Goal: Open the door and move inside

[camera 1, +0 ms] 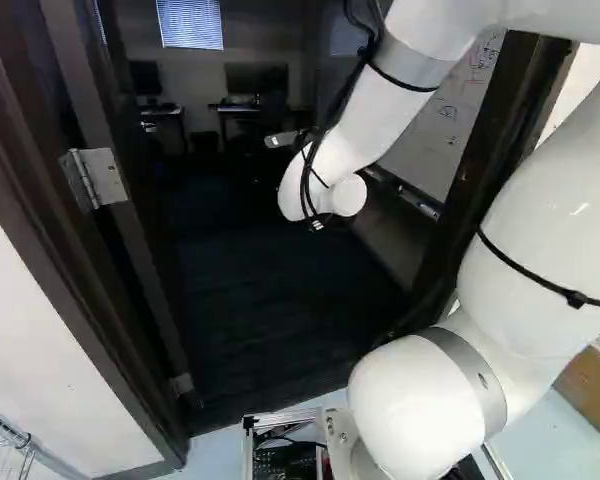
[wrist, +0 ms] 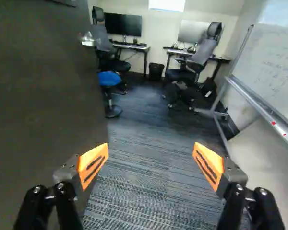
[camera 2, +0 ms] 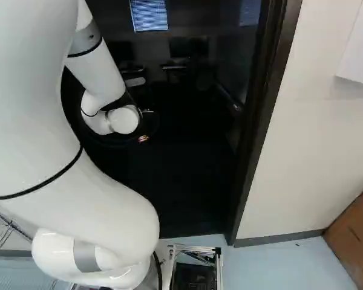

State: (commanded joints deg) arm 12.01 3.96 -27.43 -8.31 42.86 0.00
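You face an office: tables (wrist: 141,47) bearing monitors (wrist: 123,25) flank the bin (wrist: 156,72), wheeled chairs (wrist: 202,52) near it; a whiteboard (wrist: 271,67) stands nearer than the bin.

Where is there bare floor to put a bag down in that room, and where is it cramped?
The widest bare patch is carpet ahead of the hand, between the open door and the whiteboard, reaching back toward the blue stool. It is crowded beyond: desks, office chairs and a black bin stand near the far wall.
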